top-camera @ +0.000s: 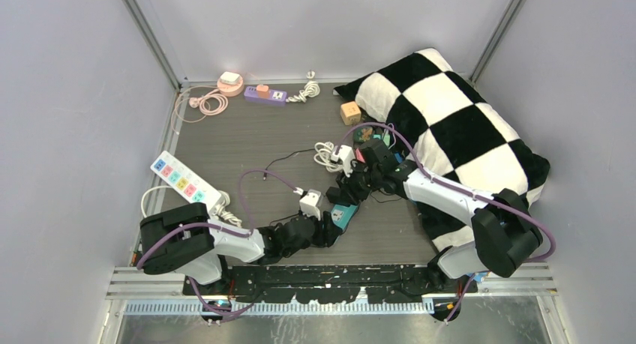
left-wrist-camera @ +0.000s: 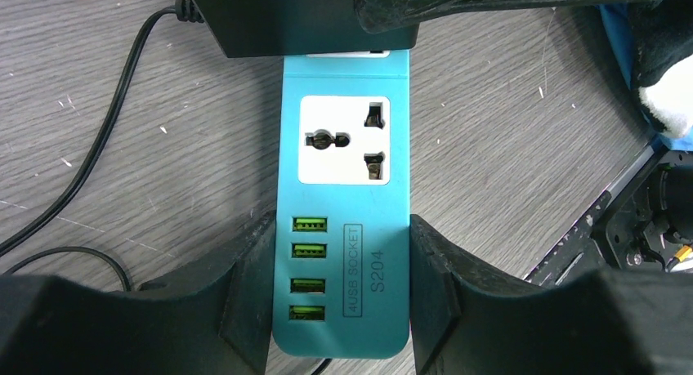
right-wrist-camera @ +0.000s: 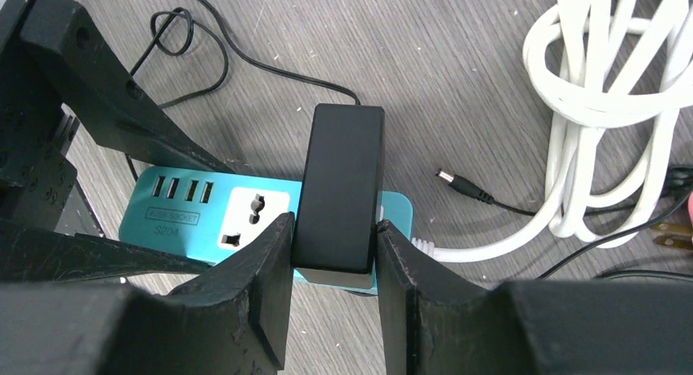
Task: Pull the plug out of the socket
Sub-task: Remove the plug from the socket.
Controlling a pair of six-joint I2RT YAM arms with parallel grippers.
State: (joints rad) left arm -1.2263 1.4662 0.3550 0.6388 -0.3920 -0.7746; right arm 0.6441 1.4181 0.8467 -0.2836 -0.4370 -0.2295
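Lying near plug (right-wrist-camera: 339, 187), socket (right-wrist-camera: 167, 221): white cord (right-wrist-camera: 609, 97).

white cable coil (top-camera: 327, 155) and checkered pillow (top-camera: 450, 127) crowd beyond the socket strip (top-camera: 341, 215); bare tabletop (top-camera: 247, 138) alongside.

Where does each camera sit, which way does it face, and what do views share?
Top external: above and behind the bases, looking down on the table; left arm and right arm in view.
Left wrist: on the left arm, looking down; left pincer clamps the teal socket strip.
Right wrist: on the right arm, looking down; right pincer clamps the black plug adapter.
Shared: both wrist views show strip and adapter.
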